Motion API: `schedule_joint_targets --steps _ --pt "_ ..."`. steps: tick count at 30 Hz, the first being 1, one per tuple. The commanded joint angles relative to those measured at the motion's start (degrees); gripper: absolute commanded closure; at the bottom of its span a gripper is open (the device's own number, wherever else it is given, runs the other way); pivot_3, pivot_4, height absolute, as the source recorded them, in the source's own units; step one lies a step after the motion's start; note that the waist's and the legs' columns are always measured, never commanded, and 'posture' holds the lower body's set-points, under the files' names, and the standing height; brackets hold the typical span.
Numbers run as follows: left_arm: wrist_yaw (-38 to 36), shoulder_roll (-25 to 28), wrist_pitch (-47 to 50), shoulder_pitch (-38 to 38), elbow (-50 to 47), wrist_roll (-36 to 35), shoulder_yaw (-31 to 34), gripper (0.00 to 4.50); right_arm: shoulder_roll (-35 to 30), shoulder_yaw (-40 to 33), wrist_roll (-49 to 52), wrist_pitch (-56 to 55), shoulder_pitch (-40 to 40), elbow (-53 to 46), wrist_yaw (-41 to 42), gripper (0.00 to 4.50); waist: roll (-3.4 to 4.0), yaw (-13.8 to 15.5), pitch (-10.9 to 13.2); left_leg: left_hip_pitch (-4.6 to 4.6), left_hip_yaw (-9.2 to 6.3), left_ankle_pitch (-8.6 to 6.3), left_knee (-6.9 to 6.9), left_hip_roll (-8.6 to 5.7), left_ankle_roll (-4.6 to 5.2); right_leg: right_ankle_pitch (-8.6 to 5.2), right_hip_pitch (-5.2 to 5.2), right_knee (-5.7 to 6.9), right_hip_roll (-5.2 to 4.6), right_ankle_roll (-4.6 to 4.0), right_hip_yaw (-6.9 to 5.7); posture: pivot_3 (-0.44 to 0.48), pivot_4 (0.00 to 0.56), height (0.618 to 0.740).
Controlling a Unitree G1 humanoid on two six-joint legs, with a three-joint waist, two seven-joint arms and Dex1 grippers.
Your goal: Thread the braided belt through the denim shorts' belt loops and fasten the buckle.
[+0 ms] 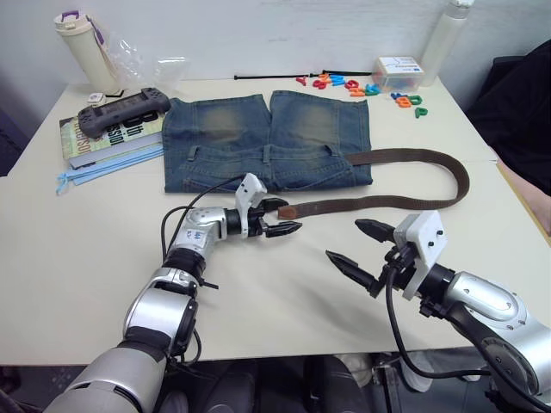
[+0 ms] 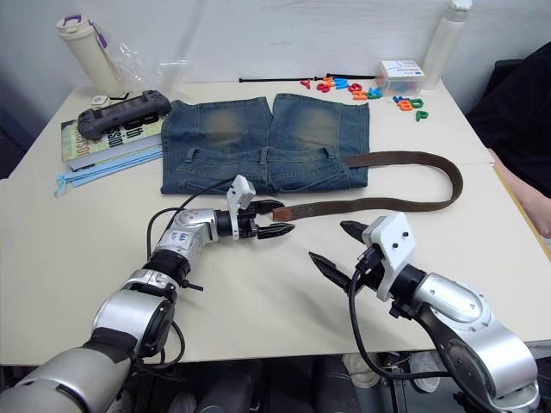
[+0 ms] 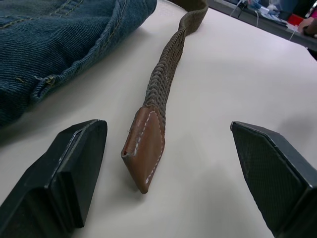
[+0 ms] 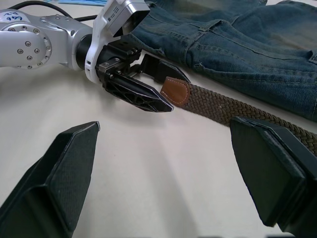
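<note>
Left gripper (image 1: 286,217) spread wide, its black fingers straddling the tan leather tip of the dark-brown braided belt (image 1: 379,203) | right gripper (image 1: 357,244) agape above bare cream table (image 1: 95,258) | belt curves back to the faded blue denim shorts (image 1: 267,142)

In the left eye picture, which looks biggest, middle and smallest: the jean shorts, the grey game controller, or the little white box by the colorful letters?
1. The denim shorts look by far the biggest.
2. The grey game controller comes next.
3. The white box looks smallest. It also lies farthest from the camera, so it may look a bit smaller than it really is.
</note>
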Motion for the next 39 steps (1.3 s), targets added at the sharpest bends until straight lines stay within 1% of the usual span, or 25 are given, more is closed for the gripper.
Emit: schedule_joint_targets --steps 1,8,9,12,15,18,20,23,24,26,29,32,35,39 --pt "-2.0 0.0 0.0 0.1 0.3 0.4 0.9 0.95 0.2 -1.2 0.8 -0.6 0.0 -2.5 -0.6 0.00 0.00 0.0 0.0 0.00 0.00 0.00 0.00 0.00 0.00 0.00 0.00 0.00 0.00 0.00 0.00 0.000 0.150 0.659" --pt "-3.2 0.0 0.0 0.8 -1.4 0.9 1.3 4.29 0.0 -0.8 0.5 -1.1 -0.8 -1.5 -0.2 0.00 0.00 0.0 0.0 0.00 0.00 0.00 0.00 -0.01 0.00 0.00 -0.01 0.01 0.01 0.00 -0.01 0.000 0.150 0.659" --pt "-3.3 -0.1 -0.1 0.9 -1.6 0.9 1.3 4.43 0.0 -0.8 0.4 -1.1 -0.9 -1.4 -0.2 0.00 0.00 0.0 0.0 0.00 0.00 0.00 0.00 -0.01 0.00 0.00 -0.01 0.01 0.00 0.00 -0.01 0.000 0.150 0.659" --pt "-3.7 0.1 0.6 1.4 -3.3 0.4 1.7 4.43 0.0 -0.7 0.3 -1.1 -1.0 -1.2 -0.2 0.00 0.00 0.0 0.0 0.00 0.00 0.00 0.00 -0.01 0.00 0.00 -0.01 0.01 0.01 0.00 -0.01 0.000 0.150 0.659" --pt "-4.4 0.5 4.0 2.6 -8.1 -1.7 2.9 4.43 0.4 -0.7 0.1 -1.1 -0.7 -1.2 -0.7 0.00 0.00 -0.1 0.0 -0.01 0.00 0.00 0.00 -0.01 0.00 0.00 -0.02 0.02 0.01 0.00 0.00 0.000 0.150 0.659" --pt "-4.9 1.0 15.2 6.3 -21.0 -7.7 5.3 4.43 2.7 -1.6 2.4 1.0 0.3 -1.2 -3.3 0.00 0.00 -0.3 0.0 -0.02 -0.01 0.01 0.00 0.01 -0.01 0.00 -0.04 0.04 0.02 0.00 0.01 0.000 0.150 0.659" --pt "-3.6 1.5 24.0 9.6 -30.9 -12.3 6.8 4.43 5.5 -2.0 7.0 3.3 0.9 -1.5 -5.0 0.00 0.00 -0.6 0.0 -0.02 -0.02 0.01 0.00 0.02 -0.02 0.00 -0.06 0.06 0.03 0.00 0.02 0.000 0.150 0.659" --pt "0.1 2.2 36.0 14.1 -43.6 -19.2 9.1 4.43 10.4 -2.5 16.4 6.6 1.9 -1.2 -8.0 0.00 0.02 -1.3 0.0 0.00 -0.04 0.02 0.00 0.03 -0.04 0.00 -0.04 0.08 0.03 0.00 0.04 0.000 0.150 0.659" --pt "1.1 2.5 39.0 15.3 -47.0 -21.1 9.7 4.43 11.7 -2.4 19.1 7.4 2.0 -0.9 -9.0 0.00 0.02 -1.4 0.0 0.04 -0.04 0.03 0.00 0.04 -0.04 0.00 -0.01 0.11 0.04 0.00 0.04 0.000 0.150 0.659" --pt "3.2 3.0 43.8 17.4 -52.3 -24.2 10.6 4.43 16.0 -2.8 28.1 7.5 0.8 0.8 -12.3 0.00 0.03 -1.6 0.0 0.10 0.00 0.04 0.00 0.04 -0.06 0.00 -0.01 0.16 0.06 0.00 0.09 0.000 0.150 0.659" --pt "5.5 3.4 47.6 19.3 -56.4 -26.9 11.2 4.43 19.2 -2.9 37.5 7.2 -2.4 3.9 -16.5 0.00 0.04 -1.6 0.0 0.19 0.01 0.07 0.01 0.05 -0.10 0.00 0.03 0.26 0.08 -0.01 0.10 0.000 0.150 0.659" --pt "6.7 3.5 49.3 20.2 -58.6 -28.3 11.1 4.43 20.5 -2.9 42.9 6.5 -6.2 8.7 -19.8 0.00 0.04 -1.5 0.0 0.19 0.00 0.08 0.06 0.03 -0.10 0.02 0.03 0.30 0.07 -0.04 0.10 0.000 0.150 0.659" --pt "7.4 3.7 50.1 20.7 -59.9 -29.4 11.0 4.43 20.6 -3.3 46.0 6.0 -9.3 13.3 -21.3 0.00 0.04 -1.5 0.0 0.17 0.01 0.08 0.05 0.03 -0.10 0.02 0.00 0.29 0.07 -0.04 0.10 0.000 0.150 0.659" --pt "7.5 3.8 51.5 21.1 -61.7 -31.3 10.8 4.43 20.6 -3.1 47.1 5.5 -11.1 17.1 -21.0 0.00 0.04 -1.5 0.0 0.15 0.01 0.08 0.04 0.03 -0.10 0.02 -0.02 0.28 0.07 -0.04 0.09 0.000 0.150 0.659"
